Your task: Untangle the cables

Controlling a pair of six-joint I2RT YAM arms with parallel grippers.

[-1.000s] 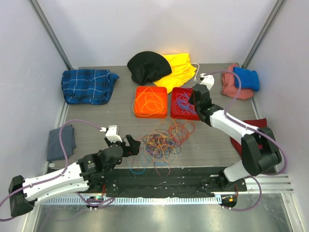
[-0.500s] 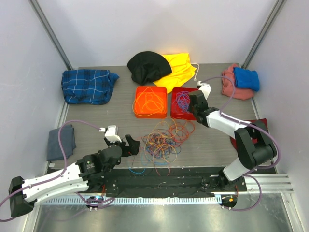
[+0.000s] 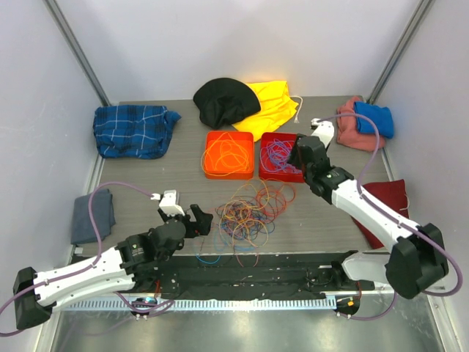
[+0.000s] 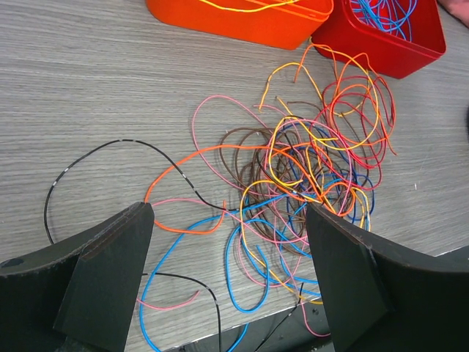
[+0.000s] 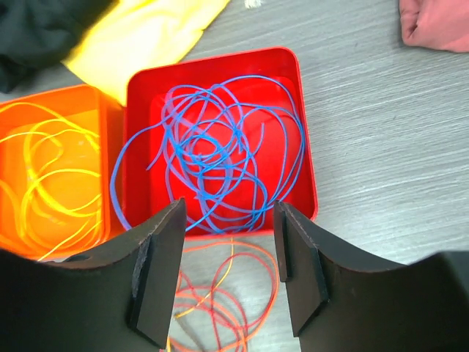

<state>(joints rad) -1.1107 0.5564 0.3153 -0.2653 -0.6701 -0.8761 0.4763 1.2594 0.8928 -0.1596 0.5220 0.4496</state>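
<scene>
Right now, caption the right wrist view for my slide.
Open right pincer above red bin of blue cables, orange bin beside it.

This is a robotics lab test cell: a wood-grain table (image 3: pixel 146 183) is walled by plain pale panels (image 3: pixel 234 44) behind it and on both its sides, with metal struts (image 3: pixel 78 51) at its far corners. A left arm (image 3: pixel 73 279) and a right arm (image 3: pixel 359 202) are bolted to an aluminium rail (image 3: pixel 242 302) along the table's near edge, while cloths (image 3: pixel 132 130), bins (image 3: pixel 229 155) and loose cables (image 3: pixel 249 213) lie on it.

Left gripper (image 4: pixel 229 214) hangs with jaws spread wide over a messy tangle of cables (image 4: pixel 308 176) on the wood-grain table (image 4: pixel 88 73). Just past the pile, an orange tray (image 4: pixel 242 22) and red tray (image 4: pixel 381 48) sit side by side, wires in both.
</scene>
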